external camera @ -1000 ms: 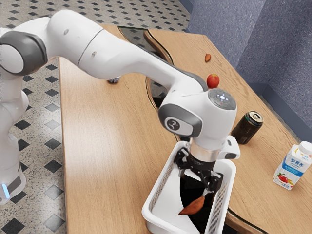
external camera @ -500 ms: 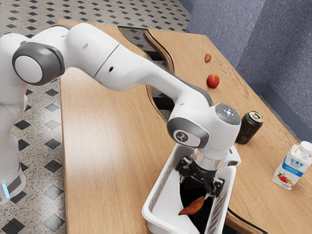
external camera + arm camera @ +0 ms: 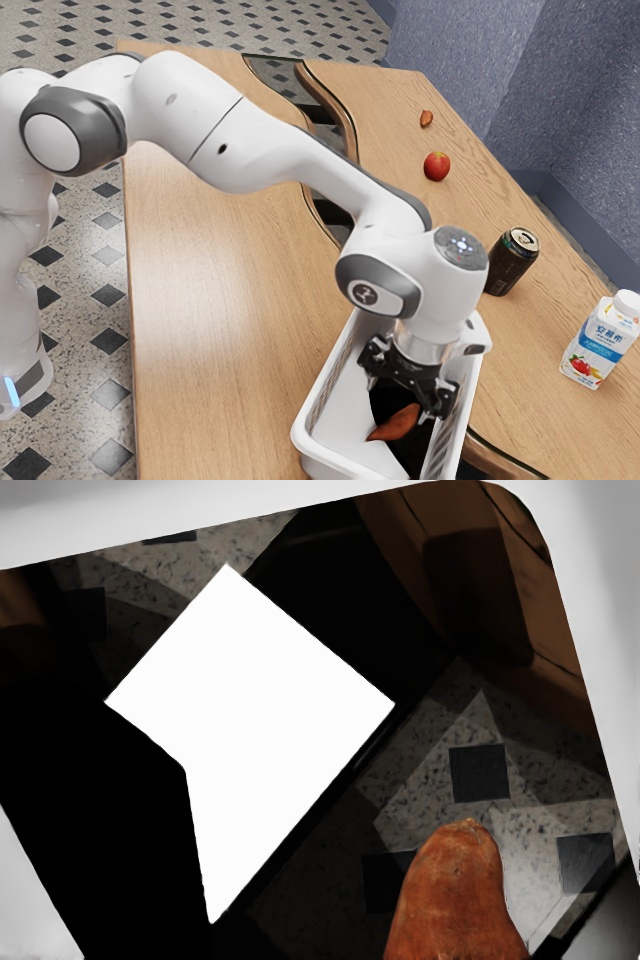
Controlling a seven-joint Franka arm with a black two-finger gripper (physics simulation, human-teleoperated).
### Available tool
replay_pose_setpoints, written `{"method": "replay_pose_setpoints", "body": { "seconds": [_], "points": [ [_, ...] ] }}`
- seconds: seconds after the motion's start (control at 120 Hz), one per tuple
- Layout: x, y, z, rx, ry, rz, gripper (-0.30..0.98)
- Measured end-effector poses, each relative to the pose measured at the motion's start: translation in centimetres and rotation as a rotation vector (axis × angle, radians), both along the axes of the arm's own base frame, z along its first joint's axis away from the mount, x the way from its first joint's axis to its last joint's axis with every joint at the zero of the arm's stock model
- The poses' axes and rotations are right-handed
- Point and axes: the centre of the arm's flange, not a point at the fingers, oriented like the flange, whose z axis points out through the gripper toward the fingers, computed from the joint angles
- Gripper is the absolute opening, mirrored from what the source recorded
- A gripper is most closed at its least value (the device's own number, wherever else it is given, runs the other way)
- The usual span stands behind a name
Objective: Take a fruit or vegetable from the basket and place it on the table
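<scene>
Arm [image 3: 270, 150]: glossy white shell, rounded tubular links. Elbow joint wrapped in a dark grey band [image 3: 95, 115], its end closed by a round white cap [image 3: 52, 142]. Thin dark seam [image 3: 215, 130] runs around the upper link; beside it, a small dark round recess [image 3: 222, 149], plus a fainter grey one [image 3: 170, 98]. Wrist housing: grey trim [image 3: 375, 267] around a white face bearing a dark round emblem [image 3: 364, 293]. Grey disc [image 3: 461, 248] on top, dotted with small pale-blue lights. Below, a silvery collar [image 3: 424, 345]. Gripper [image 3: 400, 398]: black, angular, jointed linkages. Base [image 3: 25, 340]: white, grey panel, glowing blue strip [image 3: 11, 391].
</scene>
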Motion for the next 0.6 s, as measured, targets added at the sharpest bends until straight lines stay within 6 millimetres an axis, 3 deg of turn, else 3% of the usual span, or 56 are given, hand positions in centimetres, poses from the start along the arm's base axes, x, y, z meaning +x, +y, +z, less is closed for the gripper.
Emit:
{"method": "replay_pose_setpoints", "body": {
  "seconds": [0.433, 0.6],
  "points": [
    [-0.7, -1.2, -0.8, -0.014, -0.012, -0.007, 0.68],
    [-0.9, -1.6, -1.0, -0.025, -0.025, -0.002, 0.35]
  ]
}}
